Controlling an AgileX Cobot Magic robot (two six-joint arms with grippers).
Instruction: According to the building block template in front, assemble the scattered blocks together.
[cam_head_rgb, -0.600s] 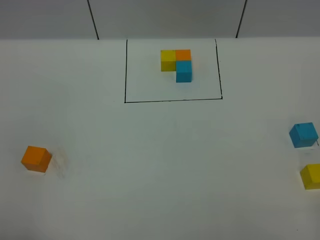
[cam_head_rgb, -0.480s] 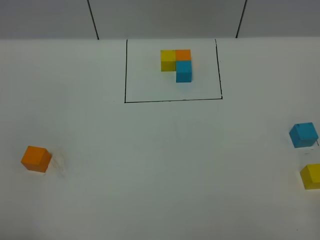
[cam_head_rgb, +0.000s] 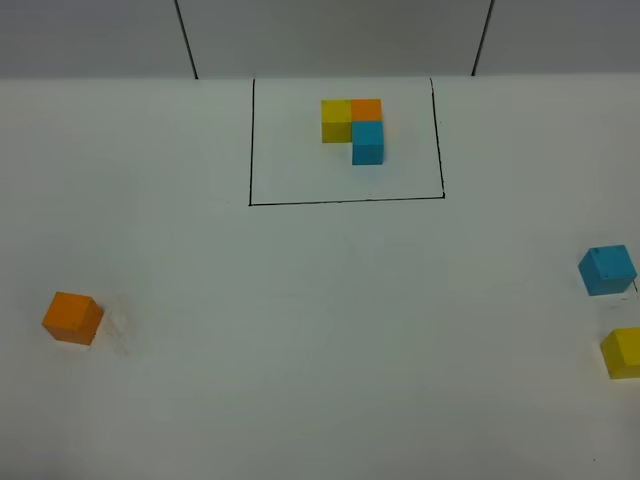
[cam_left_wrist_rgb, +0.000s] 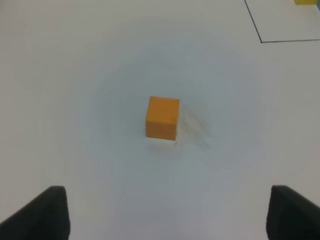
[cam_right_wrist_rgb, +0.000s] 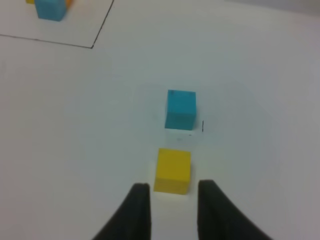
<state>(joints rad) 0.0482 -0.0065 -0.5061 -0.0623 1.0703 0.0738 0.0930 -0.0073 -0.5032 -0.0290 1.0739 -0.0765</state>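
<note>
White tabletop (cam_head_rgb: 320, 330) all round, and far across it the building block template (cam_head_rgb: 354, 128) sits inside its black outline (cam_head_rgb: 346, 201). Left gripper (cam_left_wrist_rgb: 165, 212) hangs above the orange cube (cam_left_wrist_rgb: 162, 117) at the near left, fingers spread wide, nothing between them, the cube apart from both. Right gripper (cam_right_wrist_rgb: 170, 207) has its fingers drawn in with a narrow gap showing, empty, just short of the yellow cube (cam_right_wrist_rgb: 172, 170); the light blue cube (cam_right_wrist_rgb: 180, 109) lies just beyond it, far right.

Lab test bench, bare white tabletop (cam_head_rgb: 300, 330), taped black outline (cam_head_rgb: 345, 200)
</note>
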